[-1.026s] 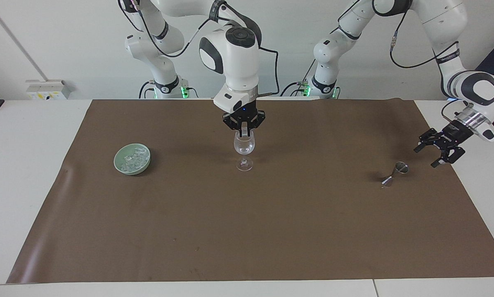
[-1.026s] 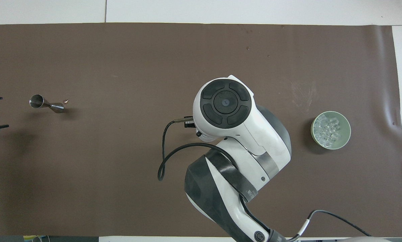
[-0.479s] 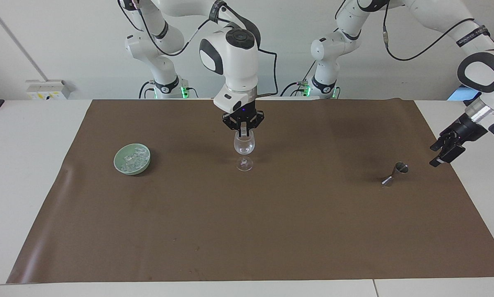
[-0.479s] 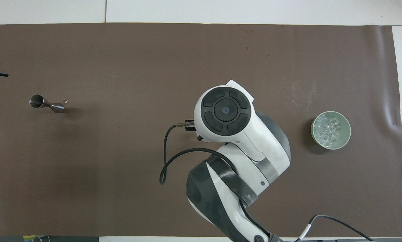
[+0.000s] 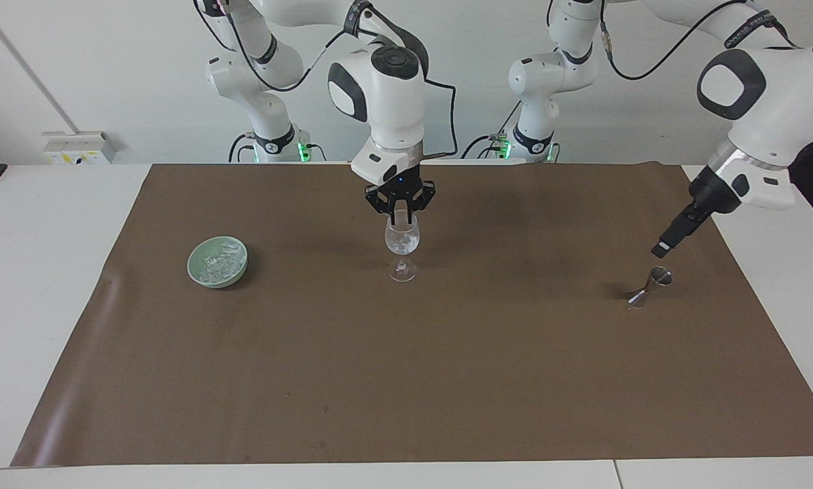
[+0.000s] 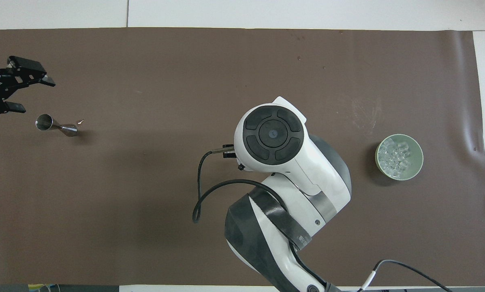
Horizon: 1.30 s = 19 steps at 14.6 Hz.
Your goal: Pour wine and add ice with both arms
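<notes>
A clear wine glass (image 5: 402,246) stands upright on the brown mat near the middle. My right gripper (image 5: 401,219) hangs straight down over its rim, its tips at the mouth of the bowl. In the overhead view the right arm (image 6: 271,134) hides the glass. The ice (image 5: 216,262) is a glistening heap in a pale green bowl (image 5: 195,270) toward the right arm's end; both also show in the overhead view, the ice (image 6: 396,157) and the bowl's rim (image 6: 419,166). My left gripper (image 6: 29,94) is open and empty, raised over the mat beside a small steel jigger (image 6: 56,125).
The jigger (image 5: 651,285) stands upright on the mat toward the left arm's end. The left gripper (image 5: 665,246) points down well above it. The brown mat (image 5: 406,380) covers most of the white table (image 5: 39,285).
The left arm has swung up and inward; its gripper has moved from the mat's edge to well above the jigger. The right gripper has stayed at the glass's rim.
</notes>
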Tool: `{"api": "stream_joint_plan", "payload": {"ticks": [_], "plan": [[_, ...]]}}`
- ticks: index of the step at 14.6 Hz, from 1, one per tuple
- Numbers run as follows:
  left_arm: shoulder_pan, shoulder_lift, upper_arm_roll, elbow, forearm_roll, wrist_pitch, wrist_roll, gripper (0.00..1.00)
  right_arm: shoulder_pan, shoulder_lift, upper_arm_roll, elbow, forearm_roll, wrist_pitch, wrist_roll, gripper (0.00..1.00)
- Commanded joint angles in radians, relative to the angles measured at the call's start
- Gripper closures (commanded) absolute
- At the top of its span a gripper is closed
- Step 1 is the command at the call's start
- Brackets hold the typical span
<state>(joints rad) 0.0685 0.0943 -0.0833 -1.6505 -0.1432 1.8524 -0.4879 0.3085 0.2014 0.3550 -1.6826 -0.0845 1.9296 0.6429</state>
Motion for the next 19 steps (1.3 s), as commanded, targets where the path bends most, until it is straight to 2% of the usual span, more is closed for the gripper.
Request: {"api": "stream_joint_plan", "payload": {"ticks": [1,4,5,8,10,13,15,17,19], "plan": [[-0.044,-0.042,0.013,-0.032,0.033,-0.027,0.084,0.0,-0.011,-0.002,0.004,0.075,-0.001,-0.072,0.006,0.66],[-0.053,-0.073,0.013,-0.031,0.074,-0.123,0.254,0.0,-0.041,-0.008,-0.001,0.109,-0.011,-0.121,-0.017,0.66],[-0.053,-0.079,0.017,-0.023,0.099,-0.145,0.309,0.0,-0.073,-0.017,-0.002,0.11,-0.011,-0.151,-0.06,0.56],[-0.052,-0.073,0.04,0.043,0.106,-0.237,0.431,0.0,-0.176,-0.069,-0.004,0.113,0.0,-0.231,-0.182,0.51],[-0.053,-0.062,0.062,0.096,0.108,-0.303,0.469,0.0,-0.251,-0.095,-0.004,0.112,0.003,-0.285,-0.283,0.47],[-0.053,-0.065,0.065,0.103,0.103,-0.335,0.488,0.0,-0.337,-0.137,-0.004,0.113,0.003,-0.34,-0.411,0.38],[-0.055,-0.076,0.065,0.087,0.103,-0.343,0.488,0.0,-0.374,-0.163,-0.014,0.113,0.003,-0.371,-0.488,0.37],[-0.058,-0.088,0.065,0.06,0.103,-0.338,0.486,0.0,-0.394,-0.168,-0.05,0.113,0.003,-0.4,-0.567,0.37],[-0.056,-0.097,0.065,0.046,0.103,-0.341,0.486,0.0,-0.405,-0.178,-0.121,0.115,0.009,-0.409,-0.687,0.37]]}}
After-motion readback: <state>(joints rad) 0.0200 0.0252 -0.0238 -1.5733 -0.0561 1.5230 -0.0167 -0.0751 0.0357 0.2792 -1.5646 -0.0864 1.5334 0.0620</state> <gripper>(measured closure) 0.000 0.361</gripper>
